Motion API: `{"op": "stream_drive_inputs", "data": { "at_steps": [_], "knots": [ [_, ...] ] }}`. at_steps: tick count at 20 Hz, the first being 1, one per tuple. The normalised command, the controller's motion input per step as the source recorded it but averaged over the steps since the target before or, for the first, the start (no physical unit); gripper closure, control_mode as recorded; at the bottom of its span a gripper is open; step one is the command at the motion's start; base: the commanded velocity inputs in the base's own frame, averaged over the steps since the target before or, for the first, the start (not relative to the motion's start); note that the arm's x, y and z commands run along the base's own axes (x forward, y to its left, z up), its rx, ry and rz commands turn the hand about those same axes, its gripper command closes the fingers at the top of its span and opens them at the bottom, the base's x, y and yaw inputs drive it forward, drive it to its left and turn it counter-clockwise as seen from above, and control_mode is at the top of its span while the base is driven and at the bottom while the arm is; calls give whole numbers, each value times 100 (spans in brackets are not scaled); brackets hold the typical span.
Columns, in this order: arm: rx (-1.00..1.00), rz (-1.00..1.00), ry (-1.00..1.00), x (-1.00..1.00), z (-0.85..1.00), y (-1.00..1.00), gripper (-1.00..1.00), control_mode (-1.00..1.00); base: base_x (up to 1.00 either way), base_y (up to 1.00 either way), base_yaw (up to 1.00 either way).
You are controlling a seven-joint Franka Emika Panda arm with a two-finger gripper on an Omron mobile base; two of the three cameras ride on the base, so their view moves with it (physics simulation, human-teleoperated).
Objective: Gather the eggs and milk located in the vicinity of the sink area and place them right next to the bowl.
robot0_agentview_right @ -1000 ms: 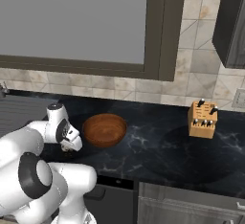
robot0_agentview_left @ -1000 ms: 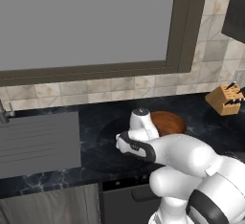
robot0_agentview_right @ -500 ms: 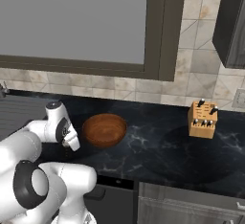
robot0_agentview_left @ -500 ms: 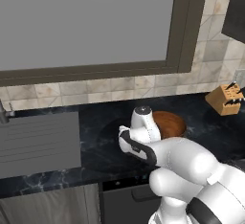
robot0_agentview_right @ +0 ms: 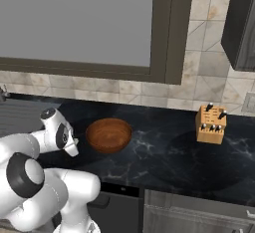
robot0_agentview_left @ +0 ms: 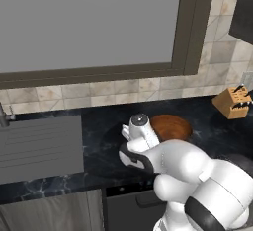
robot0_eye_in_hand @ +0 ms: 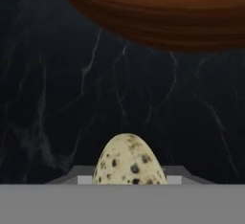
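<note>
No readable writing. Speckled cream egg (robot0_eye_in_hand: 128, 161) gripped between gripper (robot0_eye_in_hand: 128, 177) fingers, lower half cut off; wooden bowl (robot0_agentview_right: 108, 135) just beyond on dark counter (robot0_agentview_right: 164, 152), partly cropped.

egg (robot0_eye_in_hand: 128, 160) base cut off, bowl (robot0_eye_in_hand: 158, 12) cropped at top edge

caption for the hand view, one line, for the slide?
Hand view: speckled cream egg between the gripper fingers, above dark marble counter, wooden bowl just ahead.
</note>
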Motion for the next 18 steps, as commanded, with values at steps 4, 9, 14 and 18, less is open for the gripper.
{"op": "stream_drive_inputs", "data": {
  "at_steps": [4,9,14,18],
  "knots": [
    [0,-14,-1,33,-1,-6,100,-100,0,0,0],
    [1,-10,0,38,0,-7,100,-100,0,0,0],
    [0,-9,0,36,0,-2,100,-100,0,0,0],
    [0,-8,0,38,0,-1,100,-100,0,0,0]
  ]
}}
